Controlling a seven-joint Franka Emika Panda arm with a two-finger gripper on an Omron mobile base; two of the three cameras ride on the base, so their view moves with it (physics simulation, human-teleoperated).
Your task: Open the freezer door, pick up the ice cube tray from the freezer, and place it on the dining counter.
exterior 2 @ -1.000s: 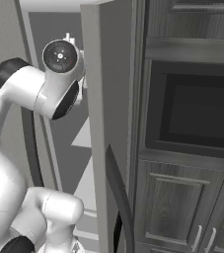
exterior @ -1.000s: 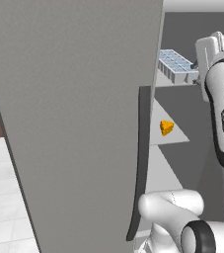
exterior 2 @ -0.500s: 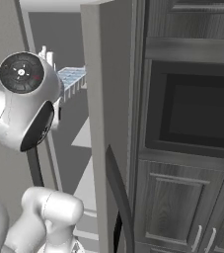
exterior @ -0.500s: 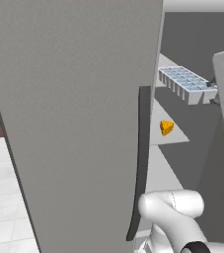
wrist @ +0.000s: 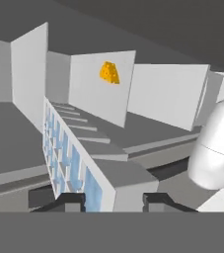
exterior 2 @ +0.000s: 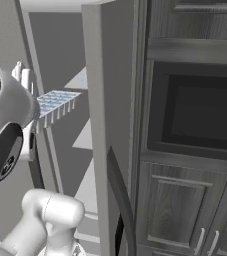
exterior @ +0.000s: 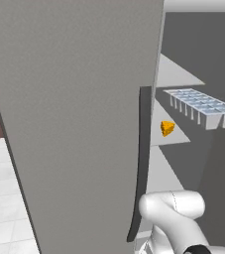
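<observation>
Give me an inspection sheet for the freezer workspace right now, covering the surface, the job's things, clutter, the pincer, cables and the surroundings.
Surface: pale freezer shelves, one carrying a cheese wedge.
Job's things: freezer door swung open, dark handle on its edge; ice cube tray lifted off the shelves, in the air at the freezer opening; dining counter nothing seen.
Clutter: orange cheese wedge on a shelf below the tray.
Pincer: pincer shut on one end of the ice cube tray, a fingertip on each side.
Cables: nothing seen.
Surroundings: dark wood-grain wall cabinets with a built-in oven right of the freezer; pale tiled floor to the left.
</observation>
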